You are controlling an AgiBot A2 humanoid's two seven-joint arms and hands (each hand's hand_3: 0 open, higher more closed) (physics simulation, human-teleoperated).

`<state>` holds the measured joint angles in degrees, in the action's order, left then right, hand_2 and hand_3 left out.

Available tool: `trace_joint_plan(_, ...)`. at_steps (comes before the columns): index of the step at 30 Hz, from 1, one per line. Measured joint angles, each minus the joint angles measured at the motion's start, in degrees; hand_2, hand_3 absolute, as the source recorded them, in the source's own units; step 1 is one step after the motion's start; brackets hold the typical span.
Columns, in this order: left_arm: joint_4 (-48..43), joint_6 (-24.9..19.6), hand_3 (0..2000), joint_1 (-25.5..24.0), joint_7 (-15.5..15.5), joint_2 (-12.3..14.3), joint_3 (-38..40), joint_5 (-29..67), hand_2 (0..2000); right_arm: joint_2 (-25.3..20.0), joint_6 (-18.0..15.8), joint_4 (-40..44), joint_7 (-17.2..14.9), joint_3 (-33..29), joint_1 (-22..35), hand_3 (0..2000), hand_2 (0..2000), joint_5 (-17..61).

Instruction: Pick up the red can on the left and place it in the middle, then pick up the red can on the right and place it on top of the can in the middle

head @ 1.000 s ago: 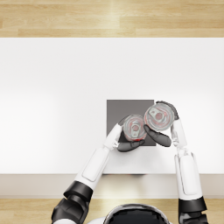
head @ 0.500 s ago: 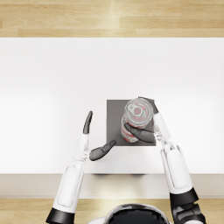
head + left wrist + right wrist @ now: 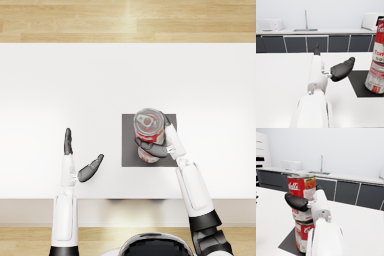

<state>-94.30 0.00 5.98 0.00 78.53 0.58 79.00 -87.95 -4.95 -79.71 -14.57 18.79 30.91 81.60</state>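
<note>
Two red-and-white cans stand stacked on the dark grey mat (image 3: 129, 150) at the table's middle. The upper can (image 3: 149, 125) sits over the lower can (image 3: 148, 154), a little offset from it. My right hand (image 3: 157, 148) grips the upper can around its side; in the right wrist view the hand (image 3: 297, 201) wraps the upper can (image 3: 302, 186) above the lower can (image 3: 303, 235). My left hand (image 3: 76, 161) hovers open well to the left of the mat, holding nothing. The left wrist view shows that hand (image 3: 338, 71) with both cans (image 3: 377, 62) off to its side.
The white table (image 3: 50, 90) stretches wide on all sides of the mat, with its near edge beneath my forearms. A kitchen counter with a sink (image 3: 306, 30) and a microwave (image 3: 269, 24) stands far behind the table.
My left hand has let go of the middle can and drawn back to the left. My right hand has carried its can leftward from beside the middle can to above it.
</note>
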Motion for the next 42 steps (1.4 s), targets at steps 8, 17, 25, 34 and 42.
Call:
trace_joint_plan(8, -0.5, 0.0, 0, -0.1, 0.0, 0.6, 0.5, 0.0, 0, -0.2, -0.1, 2.5, 1.3, 0.2, -0.9, 867, 0, -0.1)
trace_joint_plan(17, -0.3, 0.0, 0, 0.1, 0.0, 1.2, 0.6, 0.0, 0, -0.5, 3.7, -2.1, -0.3, -2.1, -2.3, 0, 0, 0.0)
trace_joint_plan(25, -1.0, 0.0, 0, 0.1, 0.0, 1.7, 0.3, 0.0, 0, -1.3, 4.7, -13.2, -0.3, -4.8, -2.1, 0, 0, 0.0)
trace_joint_plan(34, -6.0, 0.0, 0, 3.1, 0.0, 2.1, 1.8, 0.0, 0, -1.8, 4.9, -20.1, 0.0, -6.6, -0.6, 0, 0, 0.0)
trace_joint_plan(42, -9.8, 0.0, 0, 7.9, 0.0, 1.3, 5.4, 0.0, 0, -1.7, 4.9, -25.5, 13.5, -21.0, -0.3, 0, 0, -0.1)
